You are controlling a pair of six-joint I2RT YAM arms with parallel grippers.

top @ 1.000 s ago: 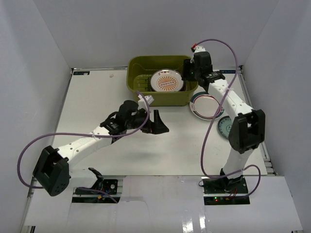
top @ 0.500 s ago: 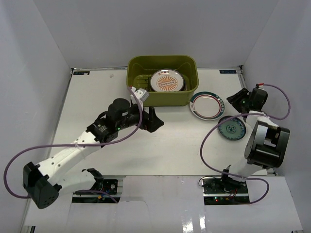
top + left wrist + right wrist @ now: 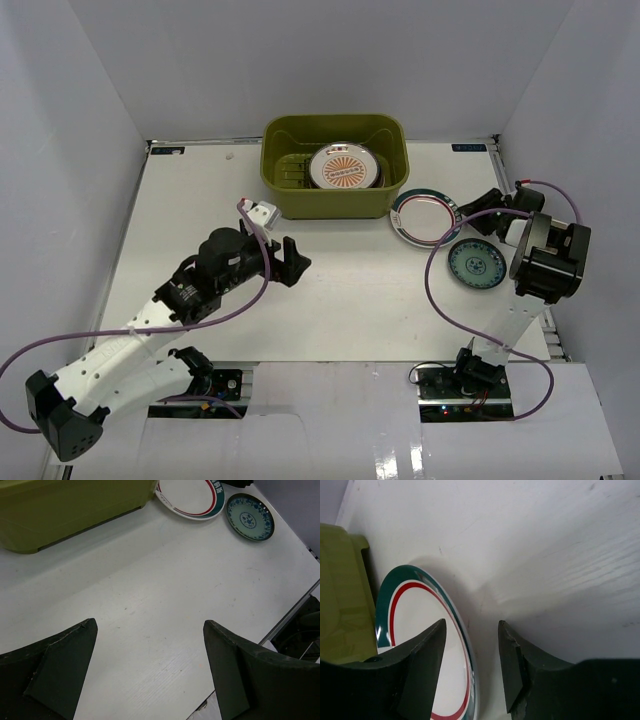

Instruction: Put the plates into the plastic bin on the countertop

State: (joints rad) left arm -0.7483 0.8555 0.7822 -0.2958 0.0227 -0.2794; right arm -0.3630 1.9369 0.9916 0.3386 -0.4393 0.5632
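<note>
The plates lie in three places. A white plate with an orange sunburst (image 3: 343,168) rests inside the olive-green plastic bin (image 3: 275,178), at the upper centre of the top view. A white plate with a green and red ring (image 3: 424,217) lies on the countertop (image 3: 200,200), just right of the bin. A small teal plate (image 3: 476,265) lies near it, further to the lower right, and the two do not touch.

The right arm is folded at the right edge of the top view, with its wrist low and turned to the left. The right gripper (image 3: 471,625) has one finger over the ringed plate and the other over the bare surface, with the plate's rim between them. The jaws are apart, not clamped; whether a finger touches the rim, I cannot tell.

The left arm reaches from the lower left corner toward the centre. The left gripper (image 3: 295,262) hangs over bare countertop below the bin, spread wide and holding nothing.

The countertop is flat and white. Plain white walls (image 3: 300,60) stand on three sides.
</note>
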